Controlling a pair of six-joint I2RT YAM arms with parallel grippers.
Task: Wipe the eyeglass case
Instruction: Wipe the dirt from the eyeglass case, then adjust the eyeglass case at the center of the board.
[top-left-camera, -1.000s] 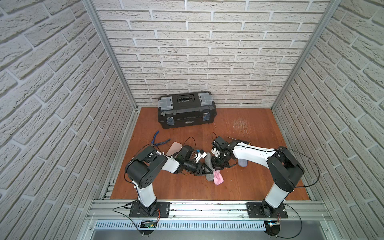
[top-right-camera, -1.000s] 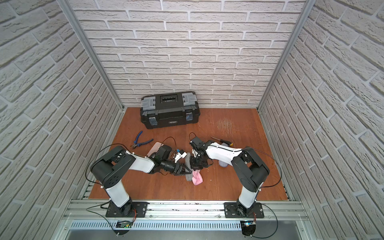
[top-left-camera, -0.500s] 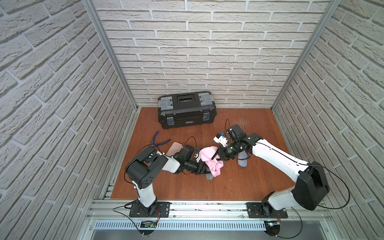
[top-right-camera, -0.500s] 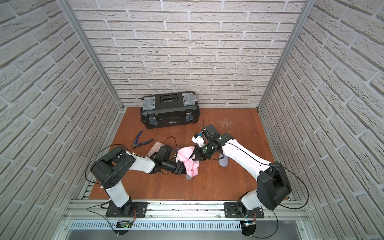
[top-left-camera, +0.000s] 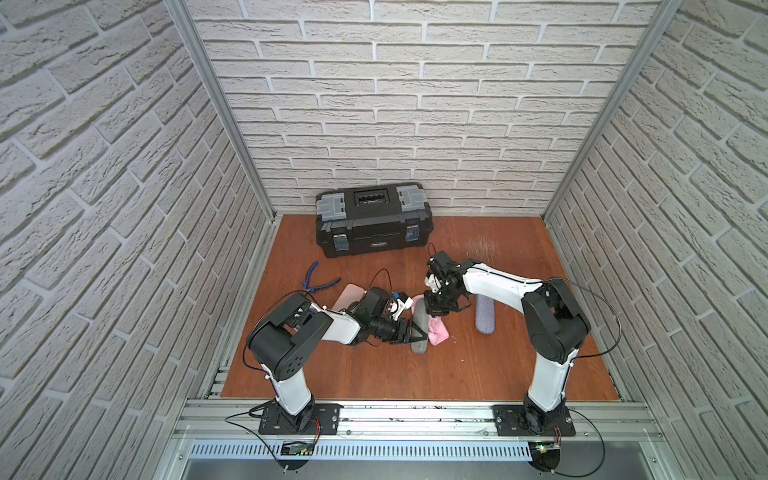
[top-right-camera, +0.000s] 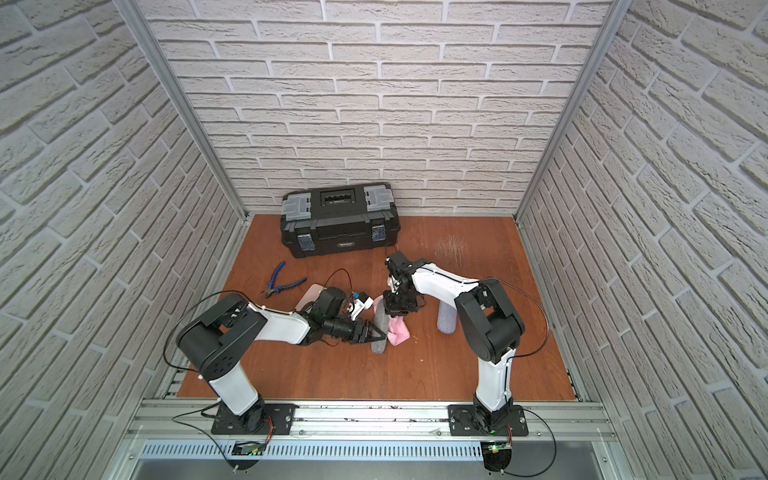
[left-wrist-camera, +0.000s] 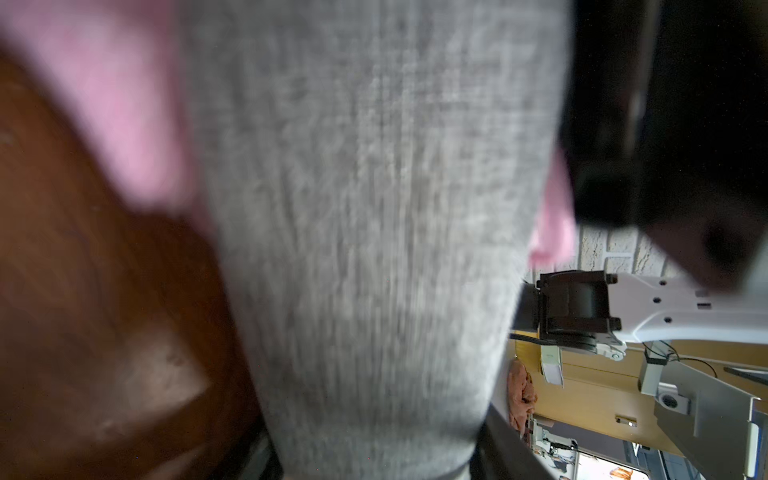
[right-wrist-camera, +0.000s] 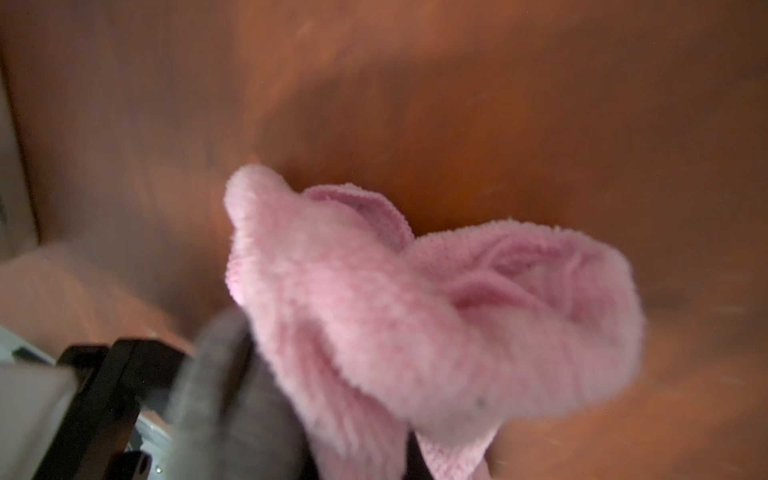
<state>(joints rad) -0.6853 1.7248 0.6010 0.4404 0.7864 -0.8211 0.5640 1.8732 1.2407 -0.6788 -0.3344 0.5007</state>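
In both top views, the left gripper is clamped on the grey eyeglass case, apparently steadying it for wiping, well in front of the toolbox. The right gripper, closed on a pink cloth, holds it against the case's side.

Left wrist view: the case fills the frame.

Right wrist view: the bunched cloth touches the case.

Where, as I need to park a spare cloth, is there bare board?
Free: the wide board strip between eyeglass case and front rail, and the back corner right of the toolbox. Crowded: the middle, around that case, pink cloth, second case; also by the pliers.
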